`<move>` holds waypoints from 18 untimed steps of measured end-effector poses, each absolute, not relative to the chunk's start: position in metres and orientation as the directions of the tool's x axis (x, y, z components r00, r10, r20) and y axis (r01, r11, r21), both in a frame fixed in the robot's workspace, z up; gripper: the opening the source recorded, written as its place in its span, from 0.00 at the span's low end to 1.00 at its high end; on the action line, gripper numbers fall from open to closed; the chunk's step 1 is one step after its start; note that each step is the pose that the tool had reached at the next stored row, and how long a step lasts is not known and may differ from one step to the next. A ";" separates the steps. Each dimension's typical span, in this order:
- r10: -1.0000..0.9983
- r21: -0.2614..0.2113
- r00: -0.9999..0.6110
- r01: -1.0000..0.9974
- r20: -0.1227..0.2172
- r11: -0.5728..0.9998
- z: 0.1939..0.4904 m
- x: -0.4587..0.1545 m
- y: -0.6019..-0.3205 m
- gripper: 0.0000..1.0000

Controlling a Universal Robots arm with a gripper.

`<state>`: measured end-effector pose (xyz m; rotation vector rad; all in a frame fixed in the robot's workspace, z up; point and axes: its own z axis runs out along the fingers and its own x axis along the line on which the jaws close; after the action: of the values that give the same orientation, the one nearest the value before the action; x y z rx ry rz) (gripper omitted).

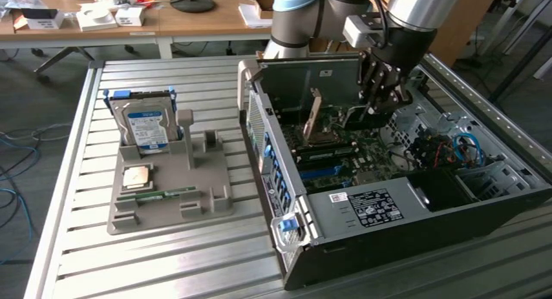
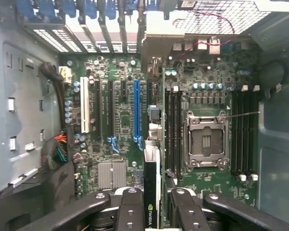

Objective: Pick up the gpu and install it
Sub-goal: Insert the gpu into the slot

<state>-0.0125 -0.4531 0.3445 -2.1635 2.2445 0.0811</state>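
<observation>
Black computer case (image 1: 405, 250) contains the gpu (image 2: 151, 187), clamped in jaws

gpu (image 2: 151, 192) edge: NVIDIA logo | power supply sticker (image 1: 373, 207): print illegible | hard drive (image 1: 147, 128) label: illegible

A wooden desk (image 1: 198, 24) stands behind the slatted metal table (image 1: 172, 260).
</observation>
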 end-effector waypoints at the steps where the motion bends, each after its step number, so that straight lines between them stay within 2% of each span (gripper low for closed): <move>1: -0.998 0.021 -0.037 -0.999 -0.053 0.036 0.345 -0.013 -0.454 0.26; 18: -0.998 0.021 -0.037 -0.999 -0.053 0.036 0.344 -0.012 -0.457 0.26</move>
<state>-0.0125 -0.4566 0.3445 -2.1635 2.2445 0.0811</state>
